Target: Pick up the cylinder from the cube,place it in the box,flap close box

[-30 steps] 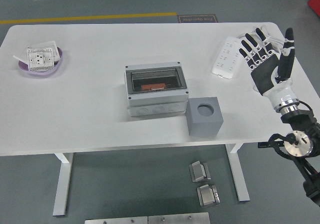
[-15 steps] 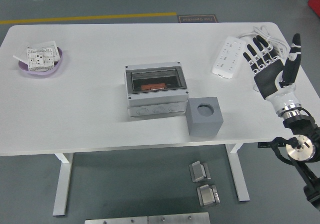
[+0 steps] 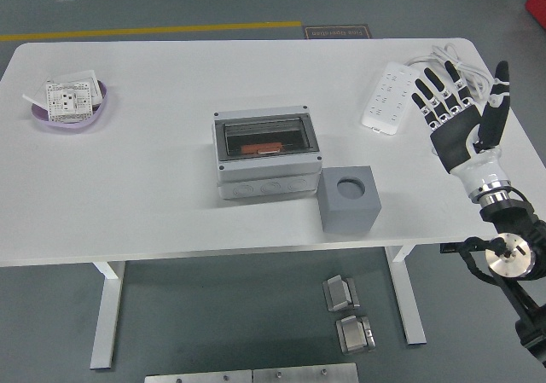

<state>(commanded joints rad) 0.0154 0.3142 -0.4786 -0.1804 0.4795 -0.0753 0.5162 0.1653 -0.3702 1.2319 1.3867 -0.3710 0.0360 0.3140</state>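
right hand (image 3: 461, 118) raised palm-out over the tabletop's (image 3: 153, 195) right edge, fingers spread, empty, cylinder (image 3: 263, 148) lying inside the closed box (image 3: 266, 153), blurred through the tinted flap, cube (image 3: 349, 199) just beside

right hand (image 3: 465, 123) | black fingers (image 3: 424, 90), white joints | silver wrist

White table (image 3: 153, 204). Far left: purple bowl (image 3: 72, 115) holding a white socket module (image 3: 68, 99). Far right: white power strip (image 3: 391, 98), its white cable (image 3: 456, 59) coiled just beside it. On the floor below the near edge: two small metal blocks (image 3: 348, 313).
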